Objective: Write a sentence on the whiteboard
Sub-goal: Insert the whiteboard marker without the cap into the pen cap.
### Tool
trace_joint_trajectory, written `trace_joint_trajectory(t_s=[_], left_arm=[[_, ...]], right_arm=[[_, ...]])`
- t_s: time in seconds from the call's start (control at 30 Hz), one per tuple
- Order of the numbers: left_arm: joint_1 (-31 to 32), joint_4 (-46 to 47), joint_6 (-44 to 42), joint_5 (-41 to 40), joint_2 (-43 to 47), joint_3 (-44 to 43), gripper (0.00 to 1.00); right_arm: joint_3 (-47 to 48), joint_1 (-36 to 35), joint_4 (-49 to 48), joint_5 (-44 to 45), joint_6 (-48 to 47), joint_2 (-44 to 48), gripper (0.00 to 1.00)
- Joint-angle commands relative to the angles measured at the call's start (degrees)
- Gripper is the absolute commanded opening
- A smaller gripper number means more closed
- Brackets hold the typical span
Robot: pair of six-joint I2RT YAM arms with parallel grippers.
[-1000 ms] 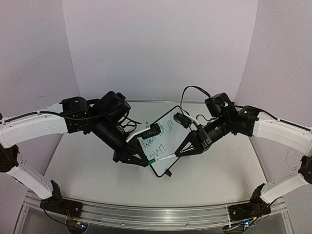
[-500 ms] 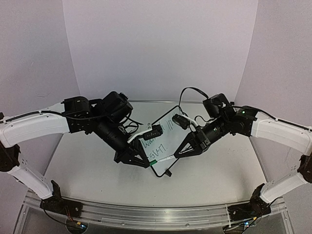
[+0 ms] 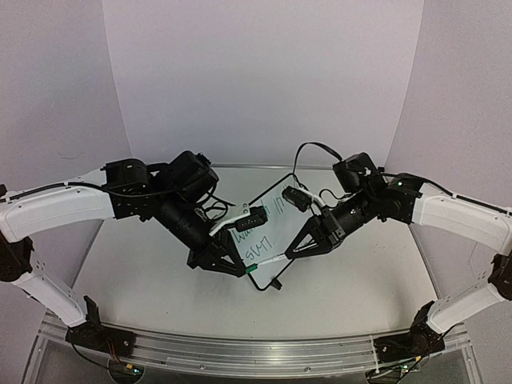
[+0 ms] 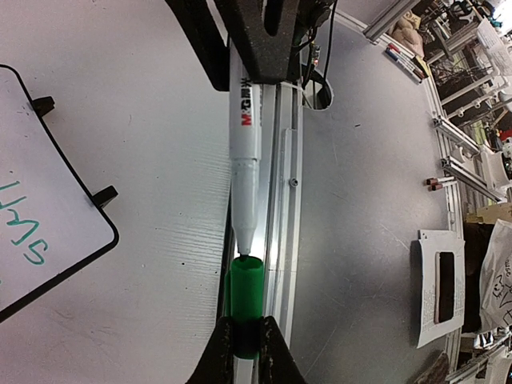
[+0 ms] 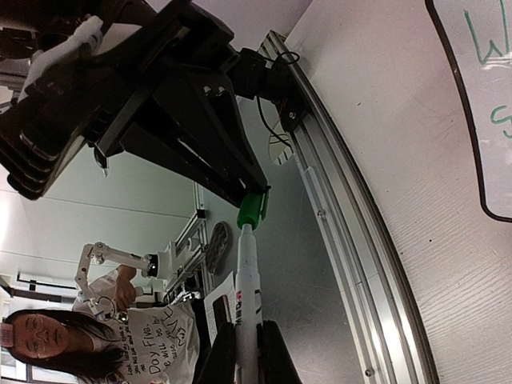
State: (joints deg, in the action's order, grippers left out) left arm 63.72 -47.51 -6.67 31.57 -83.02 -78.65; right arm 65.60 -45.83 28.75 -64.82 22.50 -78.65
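Both claws had drifted slightly nearer since a second before. You had the left gripper [image 4: 246, 336] clamped on the green cap [image 4: 244, 292] and the right gripper [image 5: 246, 334] clamped on the marker [image 4: 244, 136]. The whiteboard [image 3: 270, 236] lay flat beneath them. Capping needed a straight, coaxial push. Only the wrist views showed the tip at the cap mouth.

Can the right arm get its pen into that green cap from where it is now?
Probably yes. The pen in the right gripper points straight at the mouth of the cap, its tip right there, with nothing between them. The left gripper holds the cap in line.
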Motion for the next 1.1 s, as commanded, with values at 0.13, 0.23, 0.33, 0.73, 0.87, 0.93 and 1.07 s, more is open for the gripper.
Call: trace_joint_trajectory(t_s=[0.13, 0.23, 0.33, 0.73, 0.87, 0.93, 1.07], left_arm=[[0.27, 1.18, -1.09, 0.48, -0.3, -2.47, 0.0], [0.3, 1.16, -1.12, 0.57, -0.31, -2.56, 0.0], [0.35, 1.15, -1.14, 0.94, -0.32, -2.66, 0.0], [0.87, 0.36, -2.19, 1.27, -1.57, -5.01, 0.0], [1.36, 0.58, -2.8, -0.08, -2.65, -6.43, 0.0], [1.51, 0.37, -3.13, -0.86, -3.37, -7.26, 0.0], [1.85, 0.11, -3.74, -1.93, -4.88, -9.07, 0.0]], right_arm=[[2.03, -0.87, -0.19, -1.27, -1.22, -0.9, 0.0], [2.11, -1.18, -0.1, -1.09, -1.38, -1.22, 0.0], [2.19, -1.22, -0.01, -0.73, -1.57, -1.59, 0.0], [3.39, -2.21, 0.34, -1.26, -2.14, -3.7, 0.0], [3.82, -2.85, 0.43, -1.27, -2.38, -4.56, 0.0], [4.1, -2.99, 0.43, -1.14, -2.47, -5.11, 0.0], [4.54, -3.54, 0.46, -0.74, -2.88, -6.22, 0.0]])
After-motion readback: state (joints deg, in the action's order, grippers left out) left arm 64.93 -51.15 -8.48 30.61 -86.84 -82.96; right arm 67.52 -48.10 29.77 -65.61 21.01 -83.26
